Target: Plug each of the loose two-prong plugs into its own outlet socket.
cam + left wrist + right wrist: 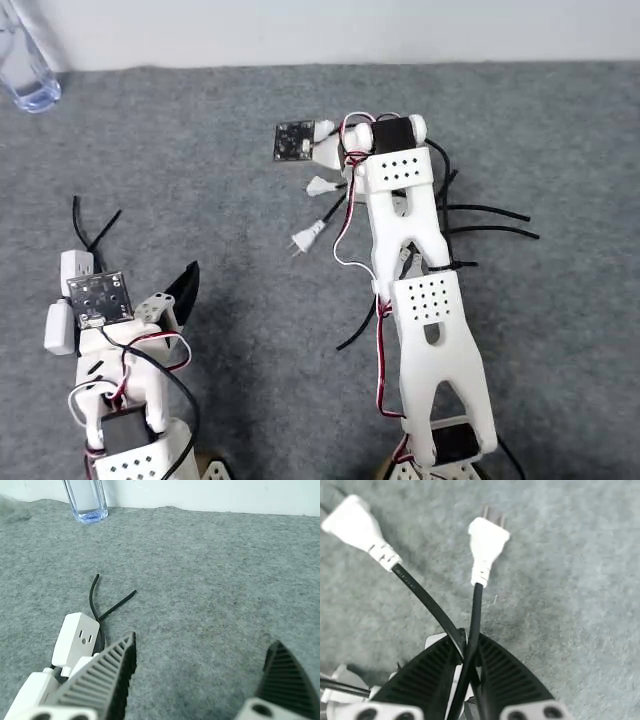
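Two white two-prong plugs lie on the grey carpet, one [322, 185] [487, 537] just beyond the other [308, 237] [355, 525]. Their black cords [470, 625] cross and run between the fingers of my right gripper [468, 642], which is shut on both of them just behind the plugs. A white outlet socket [75, 265] [77, 637] lies at the left, with a second white block [58, 325] [30, 695] beside it. My left gripper [202, 645] stands open over bare carpet just right of the socket, its black finger [185, 285] low over the carpet.
A clear glass [25, 70] [86, 500] stands at the far left by the wall. Loose black cord ends [490, 215] stick out right of the right arm. Thin black cords [100, 605] trail from the socket.
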